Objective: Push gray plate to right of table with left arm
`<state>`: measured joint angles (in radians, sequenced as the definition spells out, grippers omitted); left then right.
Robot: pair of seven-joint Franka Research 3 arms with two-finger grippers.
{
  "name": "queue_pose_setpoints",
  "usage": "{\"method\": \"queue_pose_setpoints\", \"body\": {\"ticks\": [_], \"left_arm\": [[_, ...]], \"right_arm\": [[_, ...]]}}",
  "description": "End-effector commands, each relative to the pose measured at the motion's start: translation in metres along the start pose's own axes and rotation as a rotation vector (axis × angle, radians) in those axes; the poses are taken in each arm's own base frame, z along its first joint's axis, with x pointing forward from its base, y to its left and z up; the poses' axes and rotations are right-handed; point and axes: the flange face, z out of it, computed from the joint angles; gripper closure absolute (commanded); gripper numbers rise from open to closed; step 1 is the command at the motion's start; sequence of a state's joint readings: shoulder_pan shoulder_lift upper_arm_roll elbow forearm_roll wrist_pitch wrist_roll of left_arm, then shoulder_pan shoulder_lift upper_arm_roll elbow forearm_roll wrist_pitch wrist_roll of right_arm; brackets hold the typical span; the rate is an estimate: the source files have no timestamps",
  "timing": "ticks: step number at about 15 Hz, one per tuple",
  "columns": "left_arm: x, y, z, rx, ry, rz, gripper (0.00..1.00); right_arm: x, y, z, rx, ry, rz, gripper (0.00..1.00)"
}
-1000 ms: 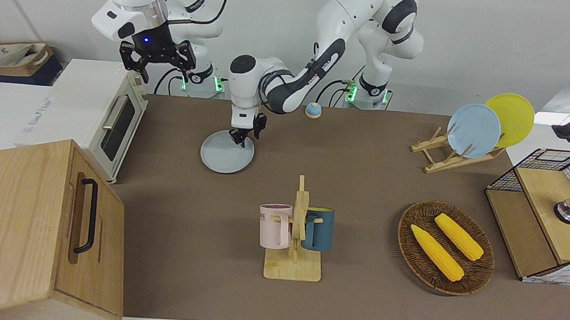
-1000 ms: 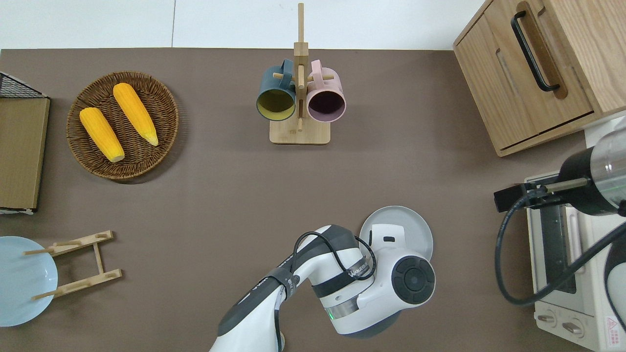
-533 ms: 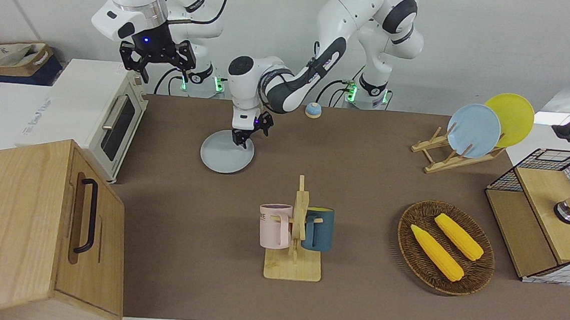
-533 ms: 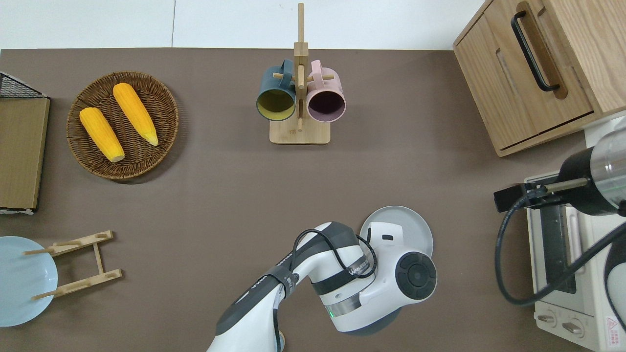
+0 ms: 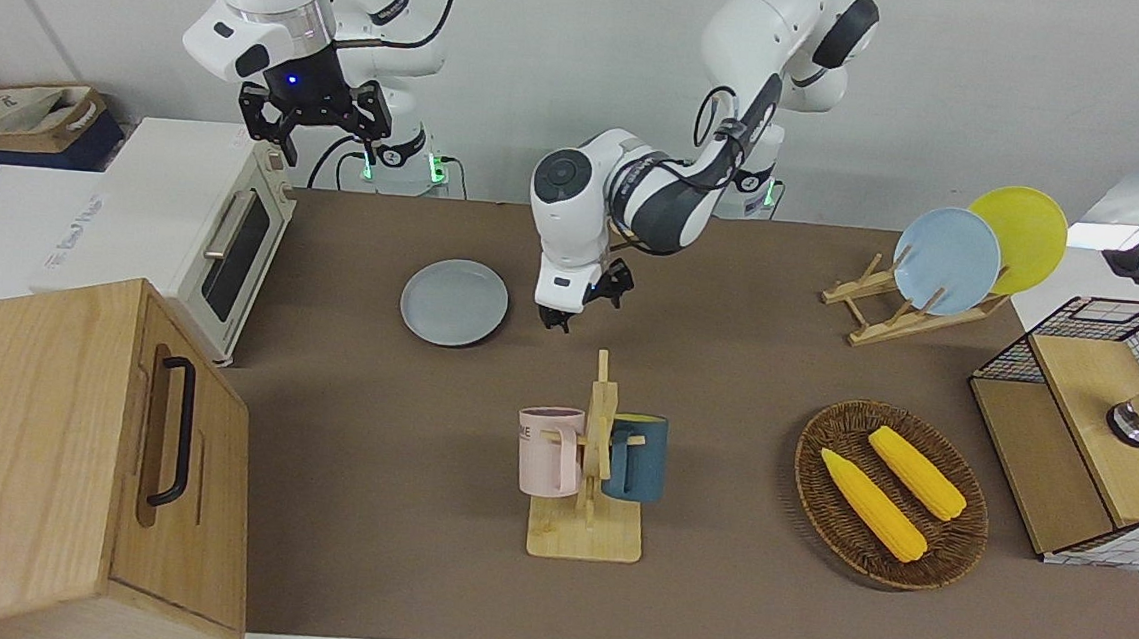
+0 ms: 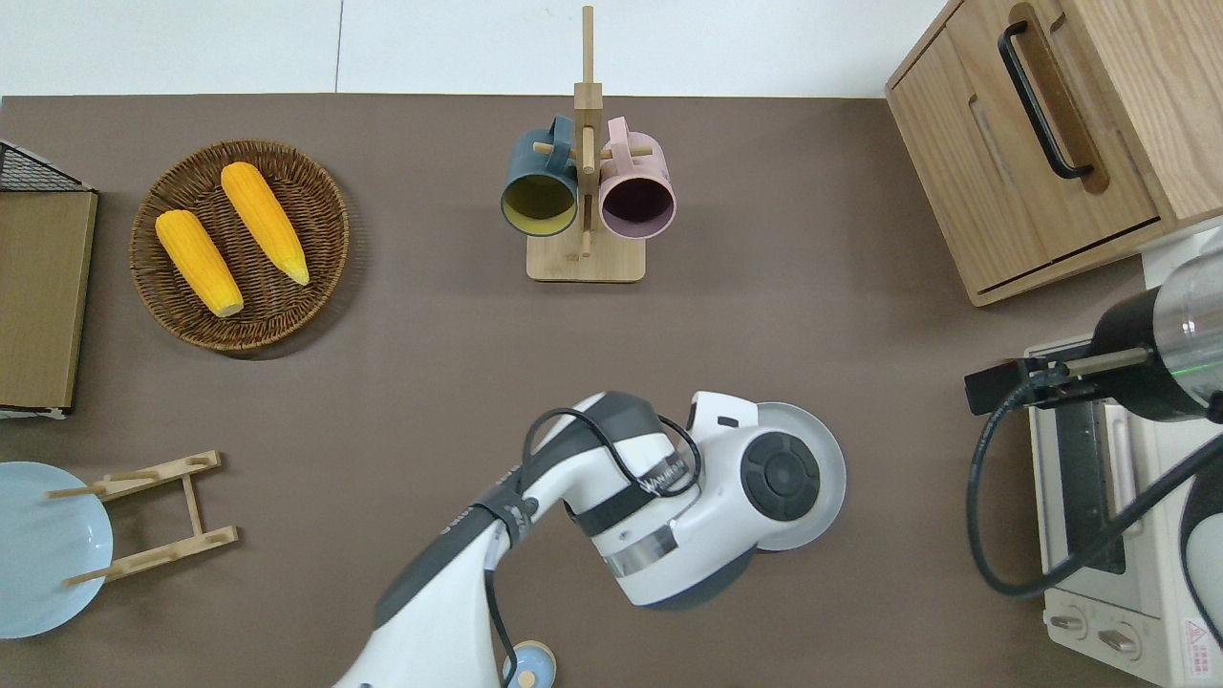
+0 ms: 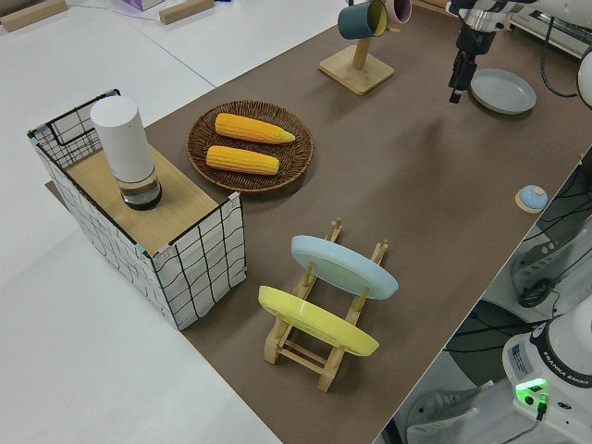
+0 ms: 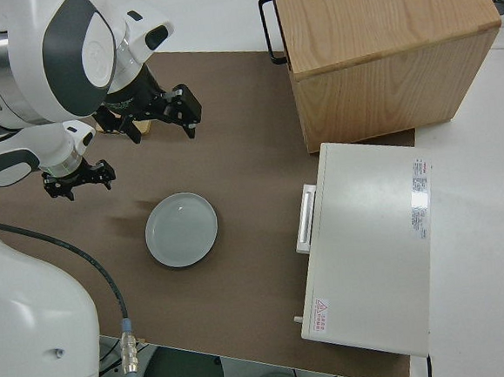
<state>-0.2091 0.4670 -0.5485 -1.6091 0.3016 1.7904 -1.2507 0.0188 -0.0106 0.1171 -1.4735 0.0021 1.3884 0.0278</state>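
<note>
Gray plate (image 5: 453, 301): lay flat on the worktop (image 5: 747, 362), upper middle of the front view, left of centre, in the right arm's half.
Left pincer (image 5: 582, 310): hung just right of the plate in that view, clear of its rim, touching nothing; fingers spread wide, holding nothing.
Right pincer (image 5: 317, 136): parked at upper left, fingers splayed wide, empty.
Done so far: judged largely complete, since the plate sat toward the right arm's end with nothing pressing on it.
Left to do: perhaps one more shove, as bare worktop showed between the plate and the toaster oven (image 5: 225, 235); otherwise only a retreat of the left arm (image 5: 639, 189).
Surface: matte brown, flat, uncluttered around the plate.
Across the worktop, left to right: wooden cabinet (image 5: 69, 455) at lower left, toaster oven above it, mug rack (image 5: 592, 461) at lower centre, plate rack (image 5: 891, 307) at upper right, corn basket (image 5: 890, 494), wire crate (image 5: 1093, 426) at the right edge.
Room: plain white wall (image 5: 997, 89) along the top of the frame.
</note>
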Motion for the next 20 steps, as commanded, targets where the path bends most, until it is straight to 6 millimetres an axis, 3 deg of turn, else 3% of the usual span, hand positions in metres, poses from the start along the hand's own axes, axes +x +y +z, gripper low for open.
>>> {"method": "queue_pose_setpoints", "body": {"ticks": [1, 4, 7, 13, 15, 16, 18, 20], "left_arm": [[0.048, -0.065, -0.038, 0.03, -0.023, 0.074, 0.01], [0.097, -0.129, -0.06, 0.036, -0.046, 0.106, 0.01], [0.13, -0.189, -0.085, 0.022, -0.046, 0.142, 0.01], [0.179, -0.304, -0.108, -0.017, -0.077, 0.274, 0.01], [0.196, -0.365, -0.114, -0.043, -0.097, 0.33, 0.0], [0.199, -0.384, -0.116, -0.045, -0.105, 0.361, 0.0], [0.19, -0.397, -0.119, -0.082, -0.161, 0.37, 0.0], [0.181, -0.394, -0.124, -0.109, -0.17, 0.371, 0.0]], "right_arm": [[-0.004, 0.001, -0.004, 0.009, -0.003, 0.005, 0.017], [-0.004, 0.002, -0.004, 0.01, -0.003, 0.005, 0.017], [-0.004, 0.001, -0.004, 0.009, -0.003, 0.005, 0.017], [-0.004, 0.001, -0.004, 0.009, -0.003, 0.003, 0.017], [-0.004, 0.001, -0.004, 0.009, -0.004, 0.003, 0.017], [-0.004, 0.001, -0.004, 0.009, -0.004, 0.005, 0.017], [-0.004, 0.001, -0.004, 0.009, -0.003, 0.003, 0.017], [-0.004, 0.002, -0.004, 0.009, -0.004, 0.005, 0.017]]}}
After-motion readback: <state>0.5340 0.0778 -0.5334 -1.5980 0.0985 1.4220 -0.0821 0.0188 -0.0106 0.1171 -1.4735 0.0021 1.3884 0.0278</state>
